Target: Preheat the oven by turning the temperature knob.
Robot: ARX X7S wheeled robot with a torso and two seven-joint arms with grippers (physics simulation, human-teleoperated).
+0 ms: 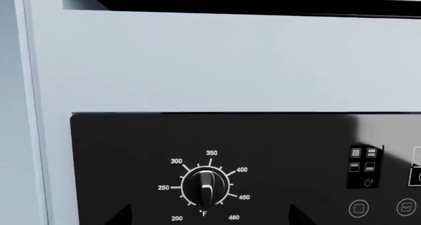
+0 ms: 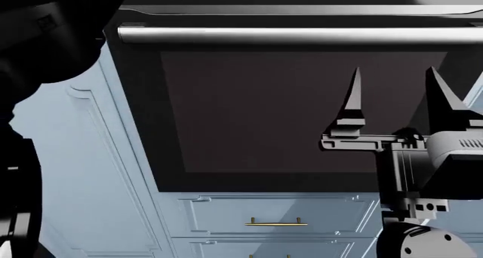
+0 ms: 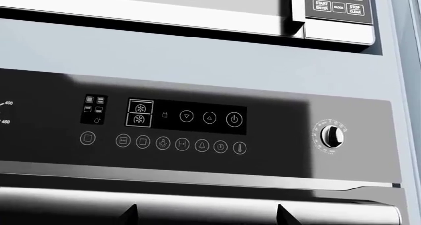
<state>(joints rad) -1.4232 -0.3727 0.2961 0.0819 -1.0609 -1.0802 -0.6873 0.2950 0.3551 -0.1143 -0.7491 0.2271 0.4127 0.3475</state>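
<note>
Right gripper [image 2: 392,91] open, empty; left gripper's state cannot be told. Risk: grabbing small silver dial [image 3: 332,135], not black temperature knob [image 1: 206,187] on black oven [image 2: 287,116].

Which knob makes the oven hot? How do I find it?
Find the big black oven with the long silver handle, then its black control panel above that. The temperature knob is at the panel's left end, ringed by numbers from 200 to 480 and an F mark. The knob at the right end is smaller, with only tiny ticks.
</note>
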